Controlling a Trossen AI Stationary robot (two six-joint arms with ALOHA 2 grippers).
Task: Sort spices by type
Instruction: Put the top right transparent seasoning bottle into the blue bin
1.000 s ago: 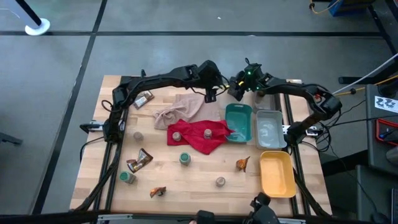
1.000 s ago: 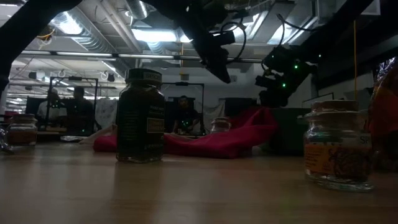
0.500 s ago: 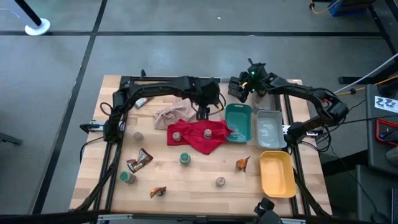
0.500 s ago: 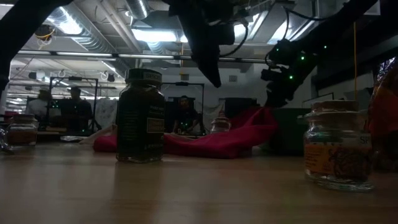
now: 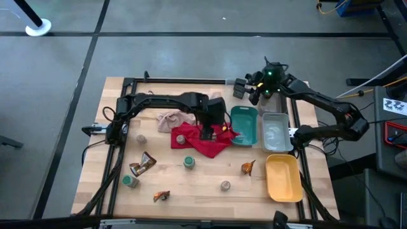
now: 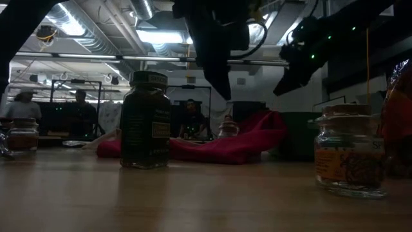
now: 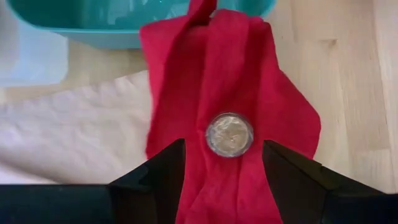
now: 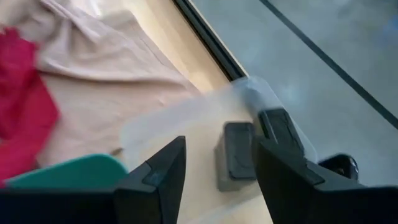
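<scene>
left gripper (image 7: 225,163) jaws open, empty, jar (image 7: 229,134) dead centre just ahead on the cloth (image 7: 273,124), so drop straight, avoid pinching fabric

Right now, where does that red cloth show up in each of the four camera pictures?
High view: the red cloth lies mid-table, under the left gripper, beside the teal tray.
Low view: a red mound in the middle distance, behind the dark jar.
Left wrist view: fills the centre, a small jar standing on it.
Right wrist view: a sliver at the edge.
Shared landmark: the teal tray touches the cloth.
</scene>
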